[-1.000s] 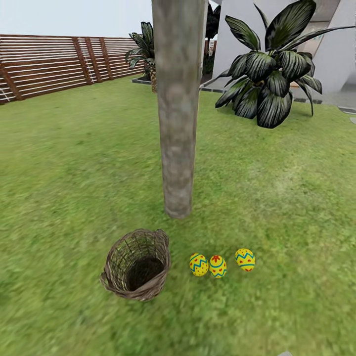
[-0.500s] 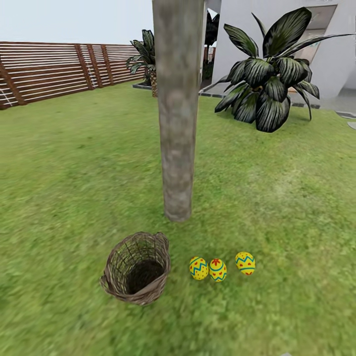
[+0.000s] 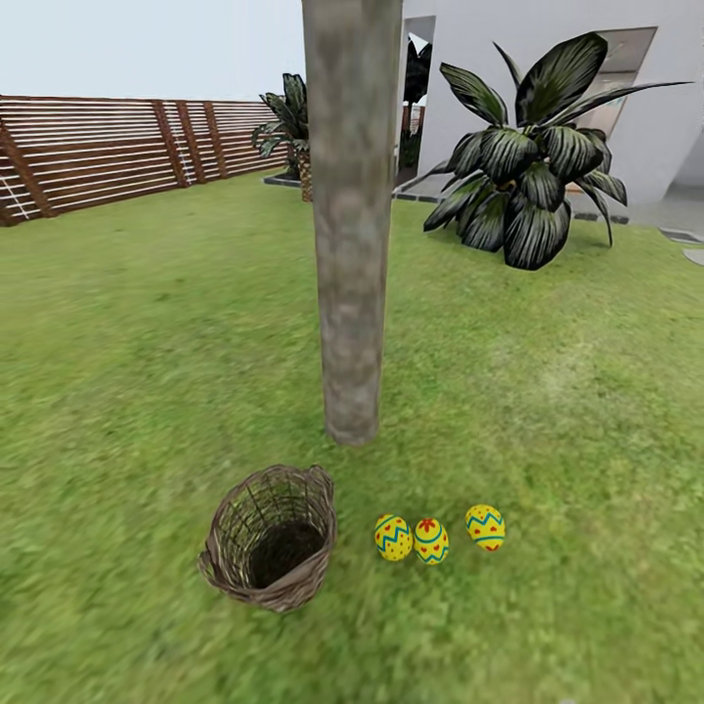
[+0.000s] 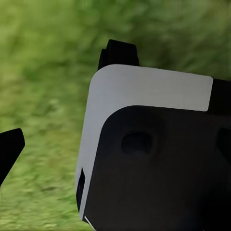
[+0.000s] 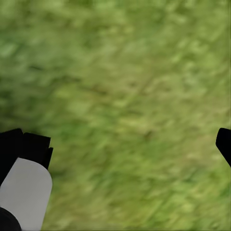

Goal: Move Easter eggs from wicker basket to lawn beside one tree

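Head view, left to right. A brown slatted fence (image 3: pixel 108 147) is seen along the far left edge of the garden, with pale sky above it. The lawn (image 3: pixel 147 323) is spread flat and mottled green across the whole foreground.

The wicker basket (image 3: pixel 272 538) is set on the grass left of centre, tipped slightly so that its dark interior is exposed; no egg is seen inside it. Just behind and a little to the right of it, the pale grey-beige trunk of the tree (image 3: pixel 350 225) is rooted in the grass and is cut off by the top edge.

To the right of the basket, three Easter eggs are laid in a row on the grass, near the foot of the trunk. The left egg (image 3: pixel 393 538) and the middle egg (image 3: pixel 431 541) are placed touching or very nearly so; which cannot be told. The right egg (image 3: pixel 485 527) is set a little apart from them. All three are yellow with blue zigzags and red marks.

Further back, a small palm-like plant (image 3: pixel 286 122) is noted by the fence corner, and a larger dark-leaved plant (image 3: pixel 533 166) is seen right of the trunk, before the white house wall (image 3: pixel 469 59).

Left wrist view: blurred grass is seen past a grey-and-black robot body panel (image 4: pixel 154 154); one dark fingertip (image 4: pixel 9 151) is visible at the edge, and the opening of the left gripper cannot be told.

Right wrist view: the right gripper (image 5: pixel 130 142) is held wide open over bare grass, with nothing between its fingertips (image 5: pixel 224 142).
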### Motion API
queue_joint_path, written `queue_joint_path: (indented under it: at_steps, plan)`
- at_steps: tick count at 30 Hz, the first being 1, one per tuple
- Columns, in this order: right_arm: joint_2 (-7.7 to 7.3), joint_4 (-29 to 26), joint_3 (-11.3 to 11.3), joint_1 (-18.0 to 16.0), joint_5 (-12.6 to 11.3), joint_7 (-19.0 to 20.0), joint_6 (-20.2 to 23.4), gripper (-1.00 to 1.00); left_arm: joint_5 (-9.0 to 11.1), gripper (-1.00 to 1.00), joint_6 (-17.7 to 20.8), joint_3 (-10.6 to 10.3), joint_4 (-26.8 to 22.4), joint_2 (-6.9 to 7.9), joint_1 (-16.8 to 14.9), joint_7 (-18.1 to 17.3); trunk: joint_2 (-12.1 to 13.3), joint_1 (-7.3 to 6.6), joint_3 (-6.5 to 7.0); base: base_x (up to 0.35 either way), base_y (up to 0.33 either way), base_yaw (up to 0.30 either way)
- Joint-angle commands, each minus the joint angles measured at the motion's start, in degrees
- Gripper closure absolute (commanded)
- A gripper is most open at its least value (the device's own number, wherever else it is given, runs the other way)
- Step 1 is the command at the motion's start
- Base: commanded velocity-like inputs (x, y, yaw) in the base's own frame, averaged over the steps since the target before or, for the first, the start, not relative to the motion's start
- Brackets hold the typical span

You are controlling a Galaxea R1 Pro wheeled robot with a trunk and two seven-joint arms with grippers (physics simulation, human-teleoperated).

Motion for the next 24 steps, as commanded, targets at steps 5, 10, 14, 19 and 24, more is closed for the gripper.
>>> queue_joint_path:
  at_steps: [5,10,14,19,24]
  plan:
    - [0.00,0.1,0.1,0.0,0.4,-0.3,-0.2,-1.00,0.6,-1.00,0.2,-0.5,0.1,-0.01,-0.1,-0.3,0.0,0.00,0.43,0.000,0.000,0.000]
    - [0.00,0.1,0.1,0.0,0.4,-0.3,-0.2,-1.00,0.6,-1.00,0.2,-0.5,0.1,-0.01,-0.1,-0.3,0.0,0.00,0.90,0.000,0.000,0.000]
    - [0.00,0.1,0.1,0.0,0.4,-0.3,-0.2,-1.00,0.6,-1.00,0.2,-0.5,0.1,-0.01,-0.1,-0.3,0.0,0.00,1.27,0.000,0.000,0.000]
    - [0.00,0.1,0.1,0.0,0.4,-0.3,-0.2,-1.00,0.6,-1.00,0.2,-0.5,0.1,-0.01,-0.1,-0.3,0.0,0.00,1.74,0.000,0.000,0.000]
    - [0.00,0.1,0.1,0.2,0.5,-0.3,-0.2,-1.00,0.6,-1.00,0.2,-0.5,0.1,-0.01,-0.1,-0.3,0.0,0.00,2.21,0.000,0.000,0.000]
